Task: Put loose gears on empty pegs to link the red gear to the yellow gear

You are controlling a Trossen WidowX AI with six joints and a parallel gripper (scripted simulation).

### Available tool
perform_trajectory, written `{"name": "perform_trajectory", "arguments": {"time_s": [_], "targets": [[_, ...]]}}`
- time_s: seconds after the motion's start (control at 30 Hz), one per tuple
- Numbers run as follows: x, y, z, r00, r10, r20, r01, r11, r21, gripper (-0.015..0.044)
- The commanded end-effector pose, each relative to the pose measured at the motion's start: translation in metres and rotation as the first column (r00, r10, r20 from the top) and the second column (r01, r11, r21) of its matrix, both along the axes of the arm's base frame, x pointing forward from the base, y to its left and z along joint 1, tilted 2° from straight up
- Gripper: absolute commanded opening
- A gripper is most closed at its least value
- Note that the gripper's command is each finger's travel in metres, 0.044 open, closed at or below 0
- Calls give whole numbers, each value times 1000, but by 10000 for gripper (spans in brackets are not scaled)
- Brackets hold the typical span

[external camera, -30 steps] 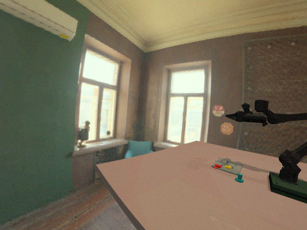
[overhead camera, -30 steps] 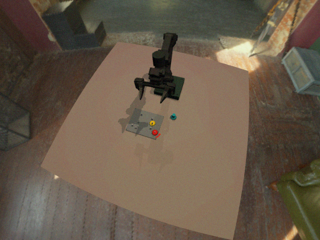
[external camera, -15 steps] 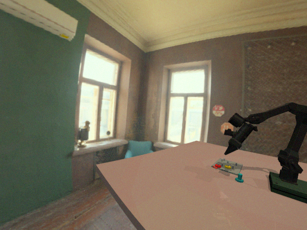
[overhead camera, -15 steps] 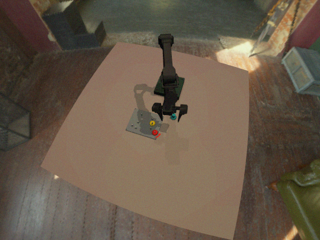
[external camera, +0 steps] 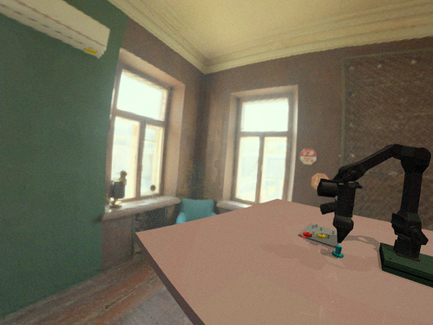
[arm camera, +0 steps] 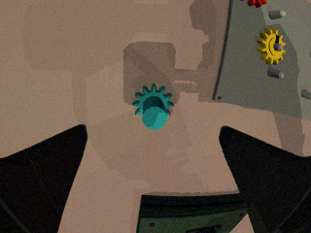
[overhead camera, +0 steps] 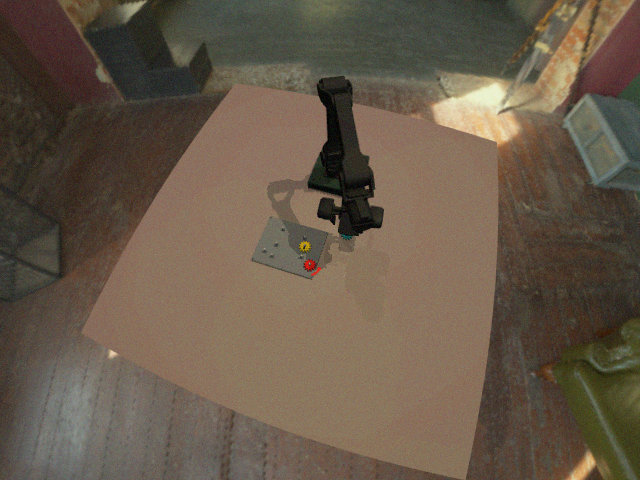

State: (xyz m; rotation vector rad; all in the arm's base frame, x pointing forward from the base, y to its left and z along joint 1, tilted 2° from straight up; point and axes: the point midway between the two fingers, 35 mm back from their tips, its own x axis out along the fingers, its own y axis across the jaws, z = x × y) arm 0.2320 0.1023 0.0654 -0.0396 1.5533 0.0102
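Near to far from the wrist camera: gripper (overhead camera: 354, 233) (external camera: 339, 241) (arm camera: 155, 132) wide open, nothing between the fingers, pointing down above the table (overhead camera: 289, 351) (external camera: 258, 265) (arm camera: 53, 97). Teal gear (overhead camera: 346, 237) (external camera: 337, 252) (arm camera: 155, 116) stands on the table, teeth at the bottom, knob up, long axis vertical. Key relation: in the wrist view it sits sideways about midway between the two fingertips but ahead of the line joining them, so the coming move probably needs a small shift that way, then straight down to close on the knob. Risk: coming down short and pinching only the knob's edge or tipping it. Past it, off to one side, grey board (overhead camera: 289, 256) (external camera: 327, 240) (arm camera: 243, 92), well apart from the gear; yellow gear (overhead camera: 304, 248) (external camera: 321, 235) (arm camera: 265, 47) and red gear (overhead camera: 309, 267) (external camera: 307, 234) (arm camera: 257, 2) on its pegs, other pegs bare, chain not yet linked. No containers seen.
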Motion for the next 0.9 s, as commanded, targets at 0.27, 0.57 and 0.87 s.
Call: {"name": "perform_trajectory", "arguments": {"time_s": [0.27, 0.57, 0.87], "targets": [[-3, -1, -18, 1000, -4, -12, 4, 1000, -11, 440], [-3, -2, -33, 1000, -4, -12, 4, 1000, -11, 440], [-3, -2, -43, 1000, -4, -12, 4, 1000, -11, 440]]}}
